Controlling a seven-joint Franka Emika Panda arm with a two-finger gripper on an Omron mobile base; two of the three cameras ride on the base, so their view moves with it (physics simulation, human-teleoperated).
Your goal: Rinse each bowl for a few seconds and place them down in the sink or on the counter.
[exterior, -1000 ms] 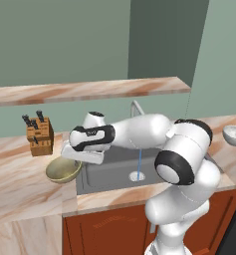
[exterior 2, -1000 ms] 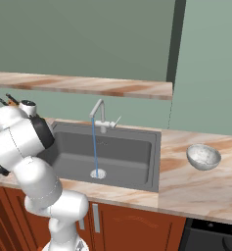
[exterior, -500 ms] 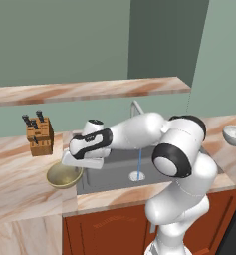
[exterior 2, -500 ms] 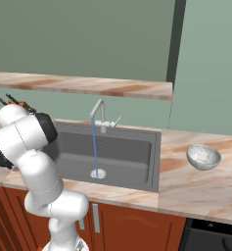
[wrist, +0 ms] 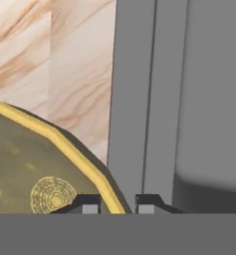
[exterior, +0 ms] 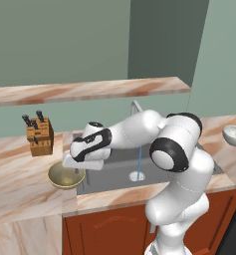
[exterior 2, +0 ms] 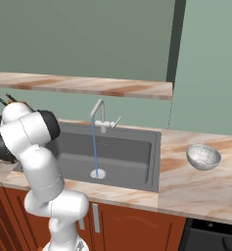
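Note:
The olive-gold bowl (exterior: 64,175) sits upright on the counter (exterior: 20,191) just left of the sink (exterior: 114,174). My gripper (exterior: 72,165) reaches down onto its right rim. In the hand view the gripper (wrist: 118,203) straddles the yellow rim of the bowl (wrist: 30,169), one fingertip inside and one outside, with a thin gap on each side, so it is narrowly open. A pale grey bowl (exterior 2: 203,157) stands on the counter (exterior 2: 196,184) right of the sink (exterior 2: 129,152), far from the hand; it also shows as the grey bowl (exterior: 234,134).
The gooseneck faucet (exterior 2: 99,110) runs a thin stream of water (exterior 2: 94,147) into the drain. A wooden knife block (exterior: 39,135) stands behind the olive bowl. A marbled shelf (exterior: 89,89) hangs over the counter. The sink's grey rim (wrist: 134,99) lies beside the bowl.
The hand came down and forward with the olive bowl, setting it on the counter beside the sink. The jaws have parted slightly from the rim.

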